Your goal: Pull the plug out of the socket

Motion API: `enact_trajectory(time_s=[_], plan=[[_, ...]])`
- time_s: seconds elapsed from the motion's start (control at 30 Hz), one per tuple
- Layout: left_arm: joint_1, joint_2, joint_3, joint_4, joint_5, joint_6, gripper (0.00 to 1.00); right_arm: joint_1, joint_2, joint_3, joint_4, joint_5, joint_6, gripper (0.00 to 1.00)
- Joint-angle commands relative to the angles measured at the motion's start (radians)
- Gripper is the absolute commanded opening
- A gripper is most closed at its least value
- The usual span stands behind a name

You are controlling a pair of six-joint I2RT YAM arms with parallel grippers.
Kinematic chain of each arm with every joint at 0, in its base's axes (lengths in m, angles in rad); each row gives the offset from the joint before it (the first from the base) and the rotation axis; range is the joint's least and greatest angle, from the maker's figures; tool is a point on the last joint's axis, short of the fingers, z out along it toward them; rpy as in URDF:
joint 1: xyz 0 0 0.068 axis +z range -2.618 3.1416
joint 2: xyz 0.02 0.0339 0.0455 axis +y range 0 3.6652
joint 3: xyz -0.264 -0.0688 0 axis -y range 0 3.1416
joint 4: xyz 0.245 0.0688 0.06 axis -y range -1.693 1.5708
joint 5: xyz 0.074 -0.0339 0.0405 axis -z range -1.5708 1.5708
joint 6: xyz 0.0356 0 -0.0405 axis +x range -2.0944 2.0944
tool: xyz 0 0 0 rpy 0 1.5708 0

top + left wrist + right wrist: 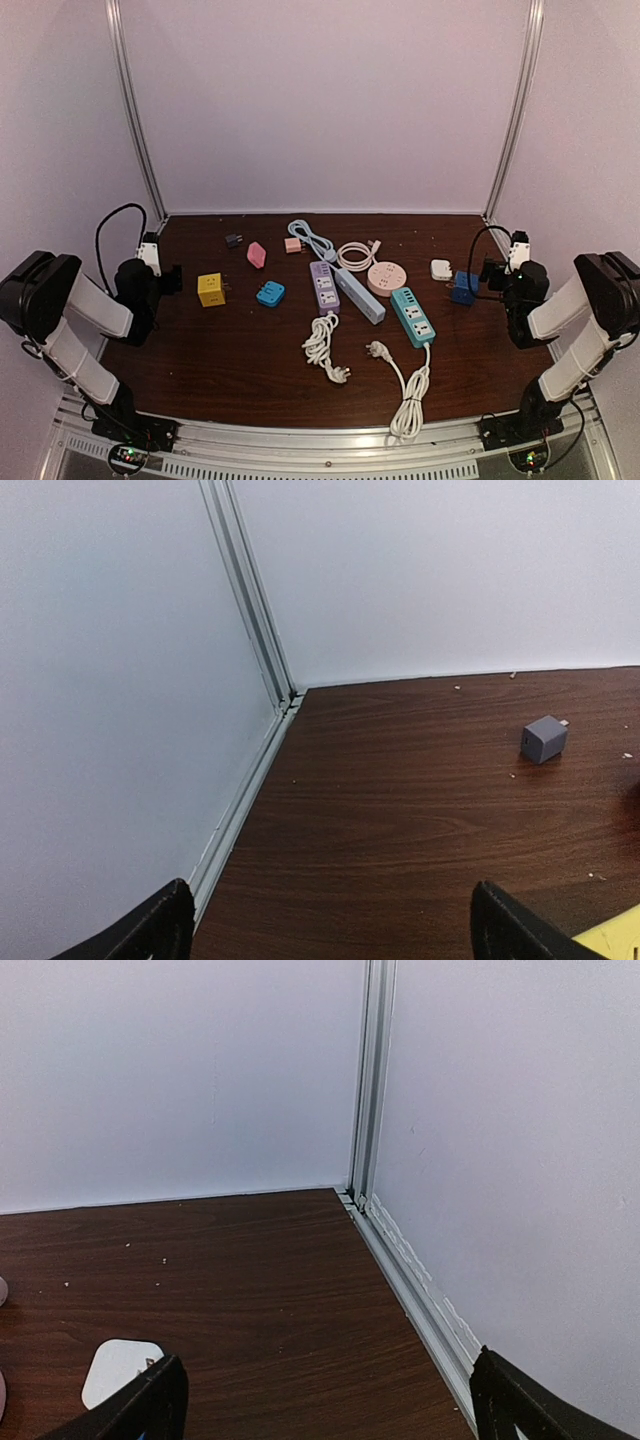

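Observation:
Several power strips lie mid-table: a purple one [323, 287], a light blue one [358, 295], a teal one [412, 315] and a round pink socket [385, 277]. Two loose plugs on white cords [340, 375] [377, 350] lie in front of them. I cannot tell which plug sits in a socket. My left gripper [170, 279] [330, 930] is open and empty, just left of a yellow cube socket [210, 289] [615, 940]. My right gripper [488, 271] [330, 1405] is open and empty beside a blue cube adapter [464, 288].
Small adapters are scattered about: a dark grey one [233, 240] [545, 738], a pink one [257, 254], a blue one [270, 293], a white one [441, 269] [118, 1368]. White walls and metal corner rails [255, 650] [370, 1080] close off the back and sides.

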Motion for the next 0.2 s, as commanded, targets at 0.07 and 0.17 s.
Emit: enact_trajectory(time_s=[0.07,0.17], plan=[[0.009,0.005,-0.007,0.062,0.011,0.01,0.98,-0.005,0.001,0.0,0.018,0.021,0.004,1.0],[0.008,0.004,-0.007,0.062,0.011,0.01,0.98,-0.006,0.001,-0.003,0.023,0.021,0.004,1.0]])
